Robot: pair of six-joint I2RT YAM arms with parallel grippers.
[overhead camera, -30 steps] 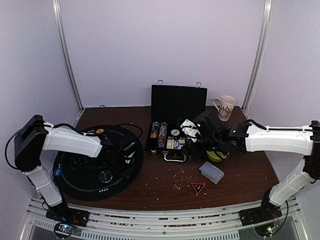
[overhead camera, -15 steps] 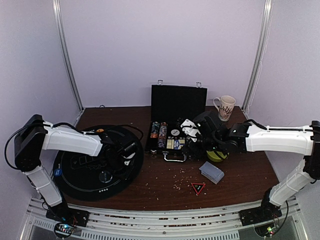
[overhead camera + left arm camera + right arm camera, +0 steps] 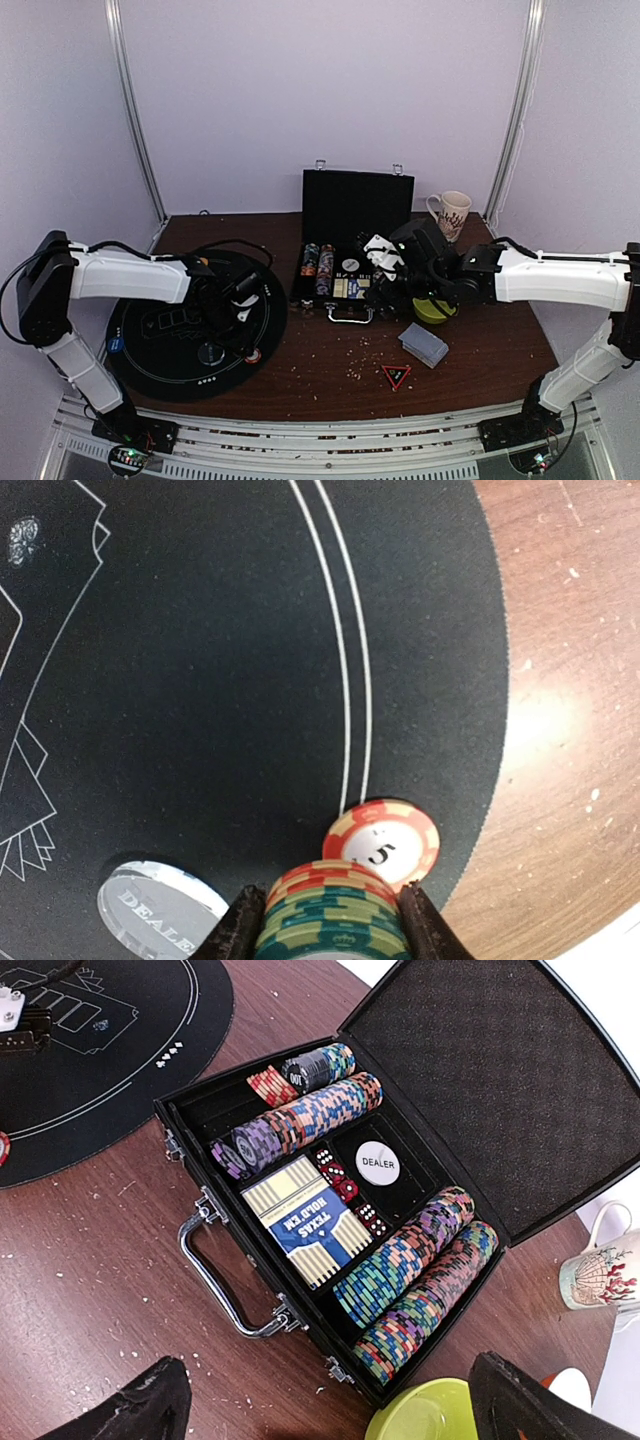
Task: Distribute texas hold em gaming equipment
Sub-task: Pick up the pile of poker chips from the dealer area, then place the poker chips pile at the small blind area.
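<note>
Chip stack (image 3: 330, 905) clamped in L hand (image 3: 330, 925) over black mat (image 3: 200, 680) edge; red "5" chip (image 3: 381, 842) flat just past fingertips, clear dealer disc (image 3: 160, 910) alongside. R hand (image 3: 335, 1405) spread wide above case (image 3: 480, 1090).

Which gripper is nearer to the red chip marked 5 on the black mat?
Left. The left gripper, holding a chip stack, is just beside the red chip; the right gripper is at the open case, far away.
</note>
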